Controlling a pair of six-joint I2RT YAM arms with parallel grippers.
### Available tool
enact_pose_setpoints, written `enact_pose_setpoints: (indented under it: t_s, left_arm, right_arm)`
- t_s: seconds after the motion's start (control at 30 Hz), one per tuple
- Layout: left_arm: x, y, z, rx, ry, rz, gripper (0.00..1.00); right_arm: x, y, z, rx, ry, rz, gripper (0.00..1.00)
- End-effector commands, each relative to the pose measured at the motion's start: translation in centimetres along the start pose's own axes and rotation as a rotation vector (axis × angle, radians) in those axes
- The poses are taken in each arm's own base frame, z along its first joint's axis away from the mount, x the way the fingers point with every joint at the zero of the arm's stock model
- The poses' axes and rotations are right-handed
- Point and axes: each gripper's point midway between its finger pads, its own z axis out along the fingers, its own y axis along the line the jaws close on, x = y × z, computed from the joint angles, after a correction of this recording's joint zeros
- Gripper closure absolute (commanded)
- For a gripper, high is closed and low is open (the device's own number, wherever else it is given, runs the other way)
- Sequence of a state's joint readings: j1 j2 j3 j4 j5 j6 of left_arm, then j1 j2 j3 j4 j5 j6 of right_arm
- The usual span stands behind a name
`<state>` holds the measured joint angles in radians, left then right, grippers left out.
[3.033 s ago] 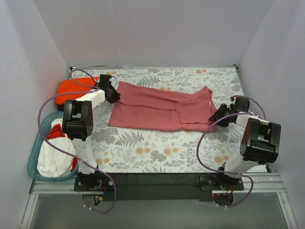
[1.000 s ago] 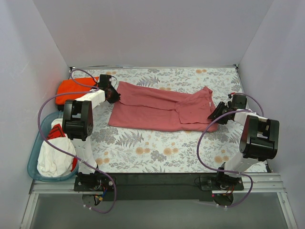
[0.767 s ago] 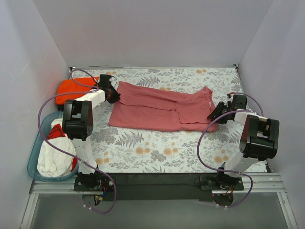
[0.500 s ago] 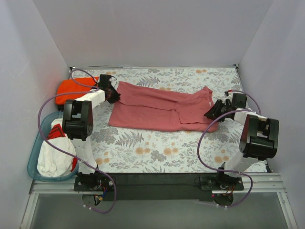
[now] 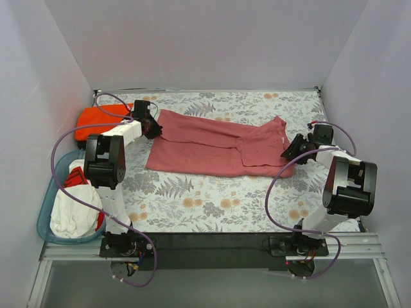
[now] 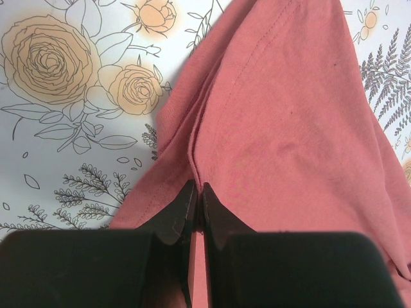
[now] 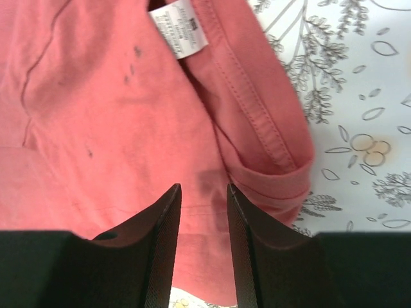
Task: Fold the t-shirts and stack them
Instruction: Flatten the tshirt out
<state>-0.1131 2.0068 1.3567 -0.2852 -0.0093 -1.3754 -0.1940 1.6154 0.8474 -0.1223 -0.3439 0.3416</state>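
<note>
The dusty rose-red t-shirt [image 5: 212,144] lies folded lengthwise across the floral table [image 5: 212,205]. My left gripper [image 5: 154,128] is shut on a pinched fold at its left end; in the left wrist view the gripper [image 6: 198,189] has its jaws closed on the rose cloth [image 6: 289,109]. My right gripper [image 5: 289,153] stands open low over the shirt's collar end. In the right wrist view that gripper [image 7: 204,192] has only rose cloth [image 7: 115,115] showing between its fingers, below the white label [image 7: 180,29]. A folded bright orange t-shirt [image 5: 96,122] rests at the far left.
A blue tub [image 5: 48,205] holding white cloth [image 5: 74,208] and a bit of red cloth sits at the left edge beside the left arm's base. White walls close in the table on three sides. Purple cables loop from both arms.
The right gripper nudged left over the shirt's collar end, then drew back slightly to the right. The left arm and the shirt have stayed put.
</note>
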Motion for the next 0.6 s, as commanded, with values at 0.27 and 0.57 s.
enact_pose_setpoints:
  t_s: [0.27, 0.57]
  left_arm:
    - [-1.3, -1.0, -1.9, 0.034, -0.03, 0.008, 1.0]
    - [-1.4, -1.1, -2.0, 0.036, -0.033, 0.008, 1.0]
  right_arm:
    - [1.1, -1.1, 0.2, 0.05, 0.03, -0.002, 0.53]
    - [0.4, 1.4, 0.6, -0.107, 0.04, -0.05, 0.53]
